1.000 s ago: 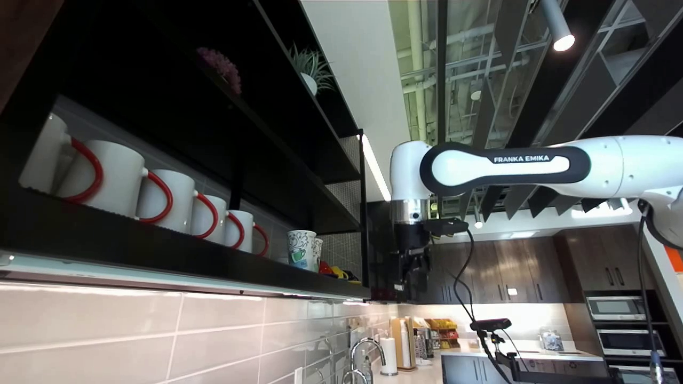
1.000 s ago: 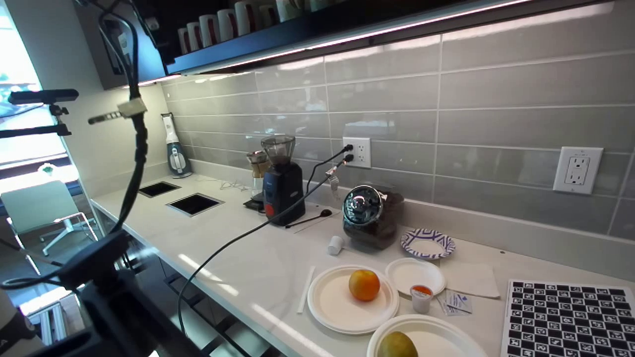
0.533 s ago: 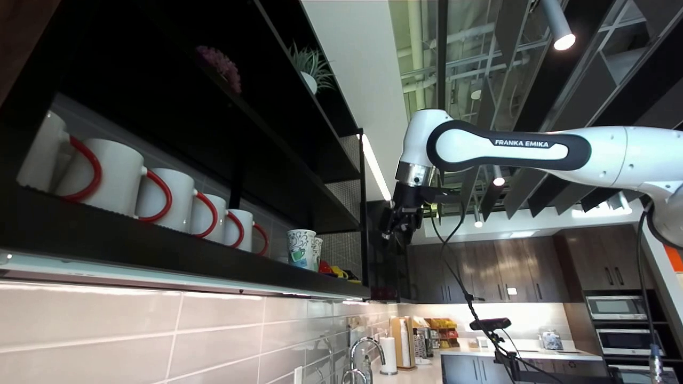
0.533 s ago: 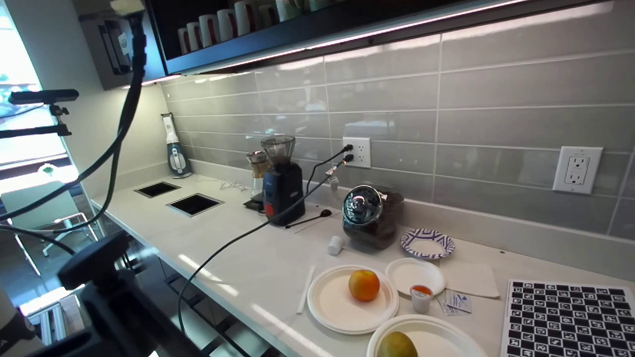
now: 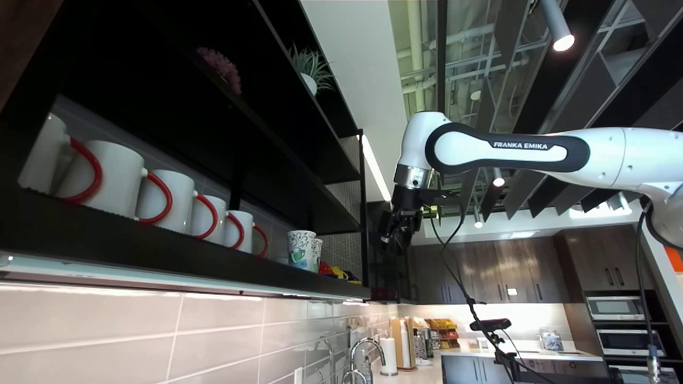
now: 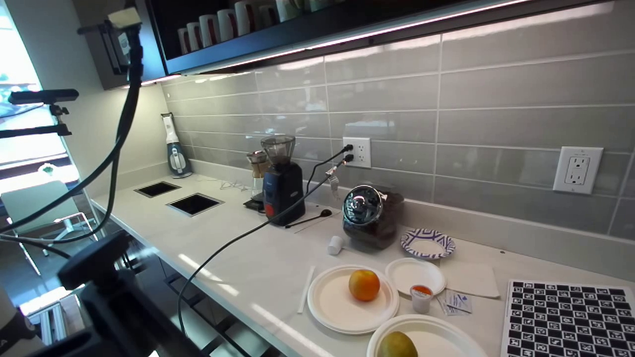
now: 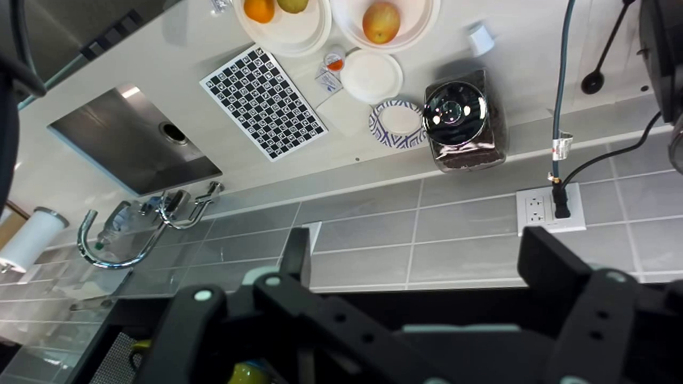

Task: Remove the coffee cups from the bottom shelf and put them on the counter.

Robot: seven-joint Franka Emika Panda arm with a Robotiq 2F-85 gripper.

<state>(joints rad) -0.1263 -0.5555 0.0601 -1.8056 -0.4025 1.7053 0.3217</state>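
A small tapered pale coffee cup with a green-teal pattern (image 5: 302, 249) stands upright on the dark bottom shelf (image 5: 187, 250), right of the white mugs. A similar cup (image 5: 318, 252) is partly hidden behind it. In an exterior view, patterned cups (image 6: 289, 9) show cut off at the top edge, above the shelf front (image 6: 238, 49). My gripper (image 5: 391, 234) is out in front of the shelf, apart from the cups. In the wrist view the gripper (image 7: 421, 256) is open with nothing between its fingers, over the shelf's black edge (image 7: 405, 306). The cups are out of the wrist view.
Several white mugs with red handles (image 5: 114, 178) line the same shelf. Higher dark boards (image 5: 277, 154) hang above. The white counter (image 6: 238, 267) below carries plates with fruit (image 6: 353, 312), a dark jar (image 6: 372, 218), a grinder (image 6: 284, 191) and a checkered board (image 6: 570, 317). A sink (image 7: 133, 138) also shows.
My gripper has risen from shelf height and tilted towards the shelf, then sunk very slightly in the last half second. The arm's cable swung with it. The cups have not moved.
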